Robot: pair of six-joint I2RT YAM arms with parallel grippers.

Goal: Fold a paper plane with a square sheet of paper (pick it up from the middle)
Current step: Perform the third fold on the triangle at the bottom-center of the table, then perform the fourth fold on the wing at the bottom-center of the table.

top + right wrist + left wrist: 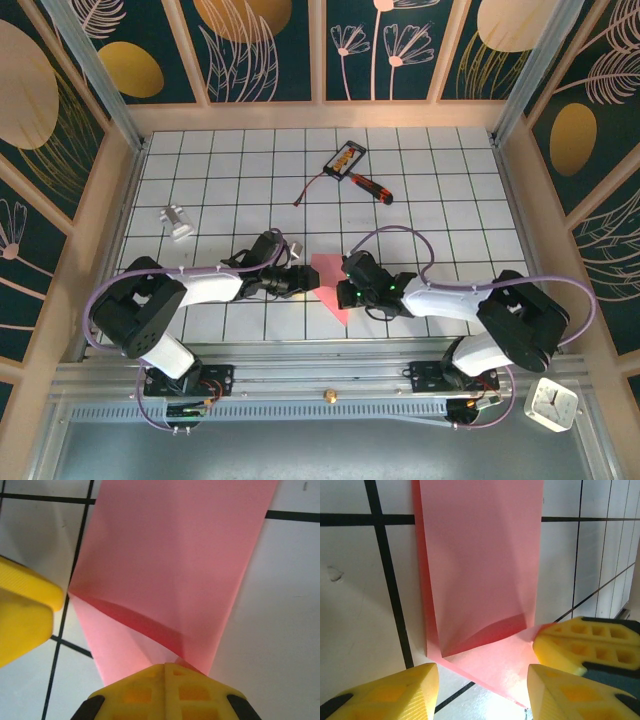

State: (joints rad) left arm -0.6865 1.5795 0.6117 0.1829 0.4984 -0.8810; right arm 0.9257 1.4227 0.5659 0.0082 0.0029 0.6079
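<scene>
Toward the left of the white tiled desk [450, 200], the left pincer [307, 280] sits low with its yellow fingers [395, 692] spread apart, released. The near edge of the square sheet of paper [326, 272] lies on the tiles between them. The pink sheet is partly folded, with a raised crease, and rests mid-desk between the two arms. At its right side the right pincer [341, 291] is clenched on a folded corner of the sheet. Farther back, a red-handled screwdriver [372, 186] lies just beside a small black-and-orange card [347, 158].
</scene>
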